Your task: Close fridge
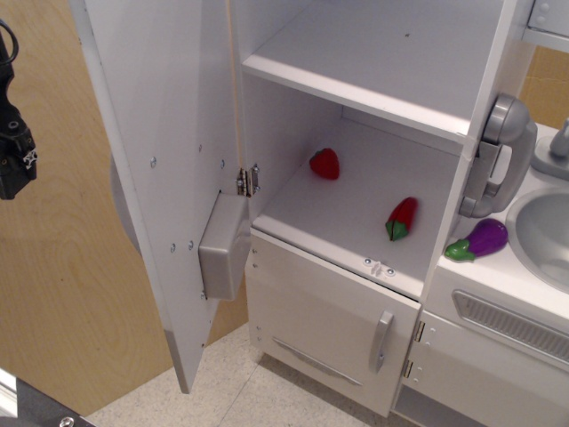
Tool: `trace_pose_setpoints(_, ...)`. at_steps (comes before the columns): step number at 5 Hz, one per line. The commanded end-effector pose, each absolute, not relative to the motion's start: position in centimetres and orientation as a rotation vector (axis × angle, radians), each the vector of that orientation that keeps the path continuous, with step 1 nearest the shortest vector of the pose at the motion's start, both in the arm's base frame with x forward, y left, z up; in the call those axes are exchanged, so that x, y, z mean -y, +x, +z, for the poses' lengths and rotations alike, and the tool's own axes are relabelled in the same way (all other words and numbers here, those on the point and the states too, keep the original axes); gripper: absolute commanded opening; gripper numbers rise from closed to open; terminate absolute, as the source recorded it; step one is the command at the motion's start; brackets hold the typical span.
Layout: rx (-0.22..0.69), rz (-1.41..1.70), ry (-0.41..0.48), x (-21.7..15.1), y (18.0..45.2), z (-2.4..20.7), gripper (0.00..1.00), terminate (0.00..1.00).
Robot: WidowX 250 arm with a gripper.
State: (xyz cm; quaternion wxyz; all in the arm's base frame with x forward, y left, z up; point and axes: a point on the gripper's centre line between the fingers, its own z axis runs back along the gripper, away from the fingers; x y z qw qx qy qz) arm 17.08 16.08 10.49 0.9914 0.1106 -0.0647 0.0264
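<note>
The fridge [391, 62] is a tall white toy-kitchen cabinet with white shelves. Its big door [164, 151] stands wide open, swung out to the left, with its inner face towards me. A grey box [222, 247] is fixed low on that inner face, near the hinge [247, 181]. The door's handle and button panel are on the hidden outer side. My black gripper [12, 169] shows only partly at the left edge, left of the open door and apart from it. Its fingers cannot be made out.
A red strawberry [324, 163] and a red pepper [402, 218] lie on the lower shelf. Below is a smaller white door with a short grey handle [382, 341]. A grey phone handset [498, 156], a purple eggplant [480, 238] and a sink [544, 233] are at the right. A wooden wall [62, 285] stands behind the door.
</note>
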Motion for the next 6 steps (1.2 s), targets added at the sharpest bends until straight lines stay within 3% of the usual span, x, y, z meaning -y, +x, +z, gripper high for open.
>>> trace_pose_setpoints(1,0.130,0.053,0.222,-16.1,17.1,10.5,1.00,0.00)
trace_pose_setpoints(4,0.175,0.113,0.238,-15.9,24.8,12.4,1.00,0.00)
trace_pose_setpoints(6,0.187,0.075,0.210,-13.7,29.0,11.2,1.00,0.00)
